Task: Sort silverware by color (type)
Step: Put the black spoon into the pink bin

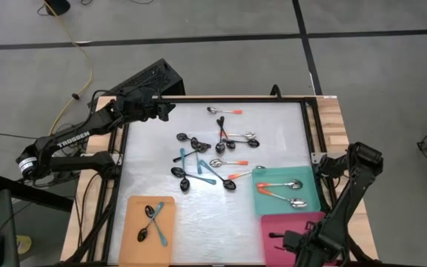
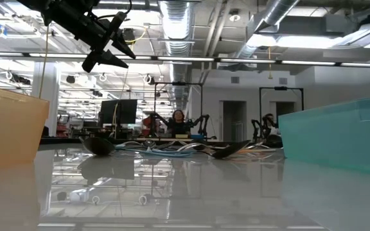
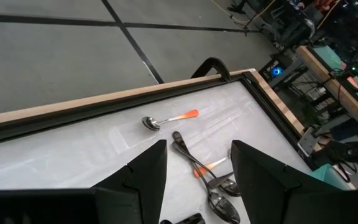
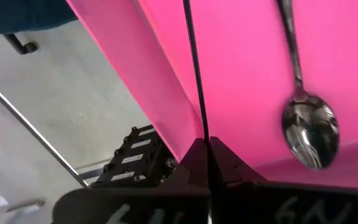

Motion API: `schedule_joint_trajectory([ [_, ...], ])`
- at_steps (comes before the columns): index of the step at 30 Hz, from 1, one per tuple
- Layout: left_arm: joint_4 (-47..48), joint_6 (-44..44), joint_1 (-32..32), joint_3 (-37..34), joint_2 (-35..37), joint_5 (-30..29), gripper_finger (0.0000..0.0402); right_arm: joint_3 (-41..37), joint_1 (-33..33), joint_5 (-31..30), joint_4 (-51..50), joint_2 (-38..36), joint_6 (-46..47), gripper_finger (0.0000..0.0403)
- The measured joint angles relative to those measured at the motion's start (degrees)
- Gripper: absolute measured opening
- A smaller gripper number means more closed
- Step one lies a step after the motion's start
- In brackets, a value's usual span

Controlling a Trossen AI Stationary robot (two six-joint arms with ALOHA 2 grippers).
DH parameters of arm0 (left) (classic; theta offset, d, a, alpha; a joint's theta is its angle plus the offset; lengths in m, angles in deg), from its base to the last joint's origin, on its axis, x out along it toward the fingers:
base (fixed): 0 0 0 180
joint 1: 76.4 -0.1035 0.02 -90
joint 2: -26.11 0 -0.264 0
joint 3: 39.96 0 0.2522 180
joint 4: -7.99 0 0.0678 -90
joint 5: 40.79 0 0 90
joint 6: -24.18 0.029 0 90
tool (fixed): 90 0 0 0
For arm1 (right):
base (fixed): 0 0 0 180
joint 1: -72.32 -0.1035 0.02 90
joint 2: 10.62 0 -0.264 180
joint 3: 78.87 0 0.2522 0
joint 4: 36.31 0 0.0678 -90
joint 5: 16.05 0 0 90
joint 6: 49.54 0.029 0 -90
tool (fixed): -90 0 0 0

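Note:
Several spoons [image 1: 213,152] with teal, orange or dark handles lie loose in the middle of the white table top. One orange-handled spoon [image 1: 224,111] [image 3: 169,118] lies apart near the far edge. My left gripper [image 1: 167,110] [image 3: 197,149] hangs open above the far left part of the table, touching nothing. My right gripper [image 1: 288,238] [image 4: 207,144] is shut over the pink tray [image 1: 310,222] at the near right. A silver spoon [image 4: 309,130] lies on that tray beside it. My right gripper has a thin dark handle [image 4: 196,74] pinched between its two shut fingers. The handle sticks out sideways from the fingertips, over the pink tray. The fingers hide the held end. Whether the handle rests on the tray cannot be told.
An orange tray [image 1: 136,208] at the near left holds two spoons [image 1: 153,222]. A teal tray [image 1: 310,196] at the right holds two orange-handled spoons [image 1: 280,189]. A black frame [image 1: 310,126] borders the table top. People sit in the room beyond [image 2: 178,119].

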Motion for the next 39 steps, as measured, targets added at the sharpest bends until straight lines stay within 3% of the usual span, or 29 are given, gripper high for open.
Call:
schedule_joint_trajectory([
  [28, -0.02, -1.06, 0.00, 0.00, 0.00, -1.39, 0.0163, -12.15, 1.96, 3.00, 9.44, -1.81, -4.73, 0.0001],
  [39, -0.04, -1.38, -0.02, 0.00, 0.00, -1.53, 0.0163, -19.37, 3.32, 3.14, 11.64, -7.03, -4.91, 0.0001],
])
